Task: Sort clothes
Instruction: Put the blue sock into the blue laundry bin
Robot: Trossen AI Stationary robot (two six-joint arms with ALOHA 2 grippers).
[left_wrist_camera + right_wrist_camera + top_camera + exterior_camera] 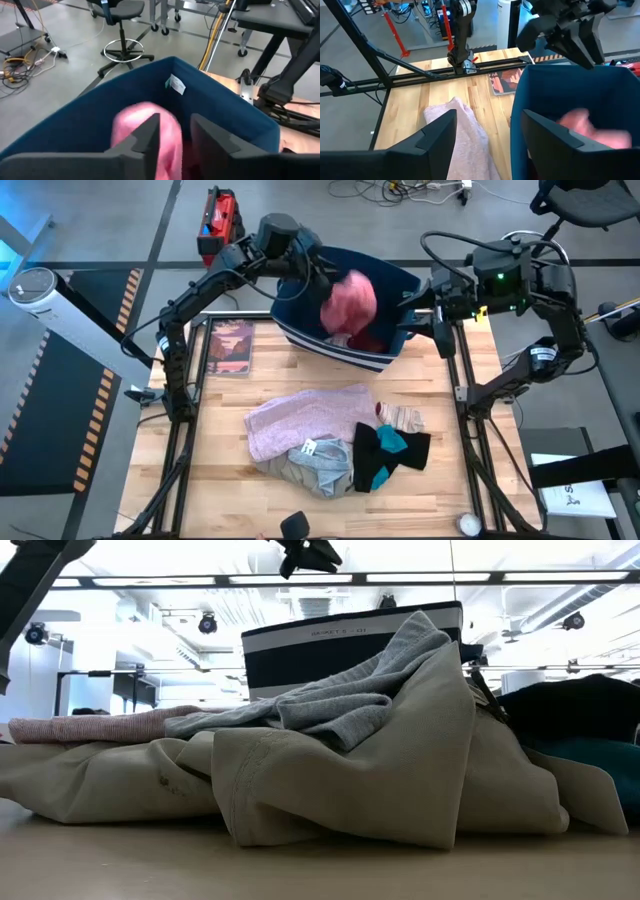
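Observation:
A navy bin with white stripes stands at the table's far edge. My left gripper hangs open over it, and a blurred pink garment is in the bin's mouth just below the fingers. Maroon cloth lies in the bin. My right gripper is open at the bin's right wall, both fingers pointing in over it. On the table lie a pale pink garment, a grey-beige one, teal and black pieces and striped socks. My right gripper is above the upper edge of the bin's right wall, both fingertips reaching over it toward the bin, coming level from the table's right. Whether either finger touches the wall, I cannot tell.
A flat pink-covered book lies at the table's far left, beside the bin. Black frame rails run along both sides of the table. In the low view the grey-beige garment fills the foreground before the bin.

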